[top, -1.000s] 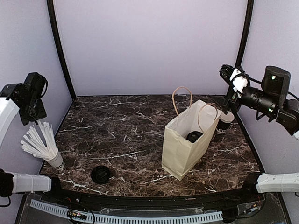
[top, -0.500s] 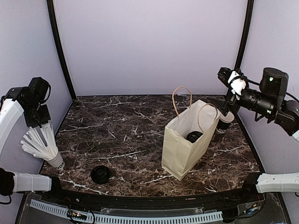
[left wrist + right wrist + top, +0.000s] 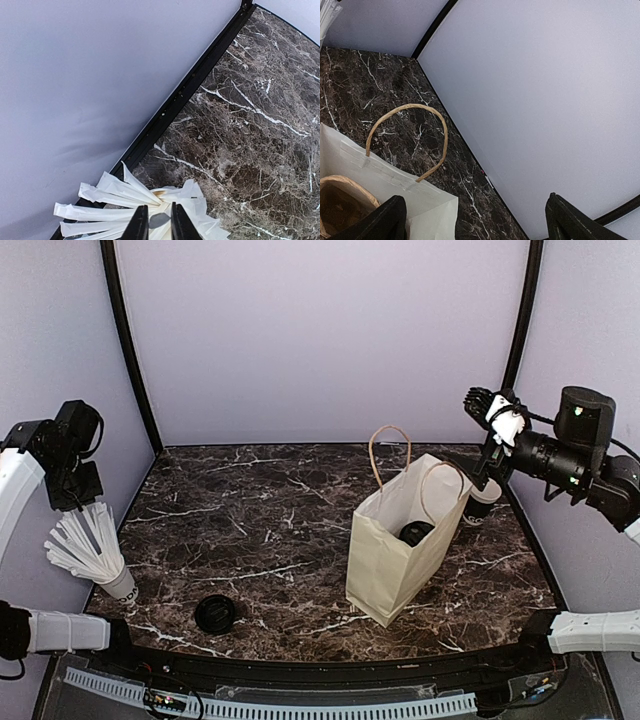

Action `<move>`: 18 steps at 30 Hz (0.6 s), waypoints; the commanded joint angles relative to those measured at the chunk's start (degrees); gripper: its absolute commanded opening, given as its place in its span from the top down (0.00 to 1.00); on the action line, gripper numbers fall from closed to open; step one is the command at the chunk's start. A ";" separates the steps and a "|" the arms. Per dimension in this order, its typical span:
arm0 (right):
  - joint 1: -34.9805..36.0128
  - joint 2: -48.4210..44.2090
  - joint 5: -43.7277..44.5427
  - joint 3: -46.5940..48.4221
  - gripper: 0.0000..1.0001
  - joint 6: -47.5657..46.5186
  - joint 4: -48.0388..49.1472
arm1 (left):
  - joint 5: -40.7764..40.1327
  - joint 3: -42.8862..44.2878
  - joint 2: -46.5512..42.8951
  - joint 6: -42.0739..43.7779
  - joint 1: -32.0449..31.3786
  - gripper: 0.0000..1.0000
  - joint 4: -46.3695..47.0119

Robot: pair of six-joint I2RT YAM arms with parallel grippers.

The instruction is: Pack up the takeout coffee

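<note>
Right of centre on the tabletop, the bag stands mouth up with the coffee inside. Only its lidded top shows, facing the mouth, so its long axis looks roughly upright. A lidless cup stands behind the bag by the right edge. Our right gripper hangs above it, jaws spread wide, holding nothing. Our left gripper hovers over the straws, jaws nearly together; whether they pinch one we cannot tell.

Both arms have white links, black joints
</note>
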 commanded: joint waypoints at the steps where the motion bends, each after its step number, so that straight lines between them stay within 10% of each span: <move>1: 0.50 -0.19 -0.59 -0.39 0.01 -0.06 1.91 | -0.70 0.02 -0.55 0.92 0.27 0.80 -1.03; 18: 0.41 -0.52 -0.76 -0.20 0.01 -0.02 1.52 | -3.84 6.07 0.24 5.54 0.27 1.00 0.88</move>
